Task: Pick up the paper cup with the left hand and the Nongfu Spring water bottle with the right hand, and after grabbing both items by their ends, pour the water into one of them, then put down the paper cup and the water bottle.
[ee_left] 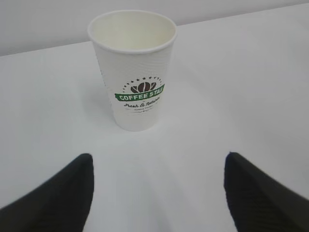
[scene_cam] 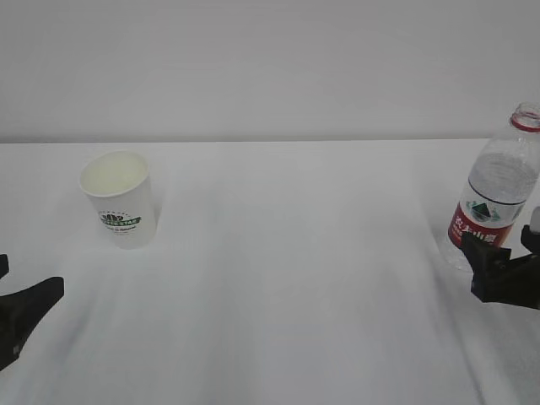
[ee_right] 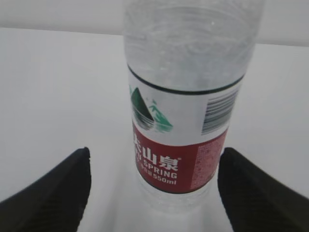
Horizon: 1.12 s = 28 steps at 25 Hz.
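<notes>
- We take this for a lab or test bench, not a home or kitchen: a bare white table (scene_cam: 287,278) runs back to a plain pale wall (scene_cam: 270,59).
- We see only staged props on it: a paper cup (scene_cam: 120,199) and an uncapped water bottle (scene_cam: 494,198), standing well apart.
- Black robot gripper fingers (ee_left: 58,198) frame both wrist views.

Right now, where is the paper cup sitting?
The paper cup stands upright on the left of the white table in the exterior view, just ahead of the open left hand and far from the water bottle.
</notes>
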Each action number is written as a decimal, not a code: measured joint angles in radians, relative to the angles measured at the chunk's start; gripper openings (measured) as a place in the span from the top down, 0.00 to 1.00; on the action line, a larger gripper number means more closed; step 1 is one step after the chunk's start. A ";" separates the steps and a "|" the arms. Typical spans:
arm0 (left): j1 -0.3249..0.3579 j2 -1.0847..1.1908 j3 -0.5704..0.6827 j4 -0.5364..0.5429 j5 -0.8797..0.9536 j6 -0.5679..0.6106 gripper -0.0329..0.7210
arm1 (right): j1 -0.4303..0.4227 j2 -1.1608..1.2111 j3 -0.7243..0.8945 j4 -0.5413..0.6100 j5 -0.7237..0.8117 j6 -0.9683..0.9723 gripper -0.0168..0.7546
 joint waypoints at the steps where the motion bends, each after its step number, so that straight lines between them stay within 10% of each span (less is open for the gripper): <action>1: 0.000 0.000 0.000 0.000 0.000 0.000 0.14 | 0.000 0.010 -0.006 0.006 0.000 0.000 0.17; 28: 0.000 0.000 0.000 0.002 0.000 0.000 0.17 | 0.000 0.149 -0.182 0.053 0.000 -0.017 0.17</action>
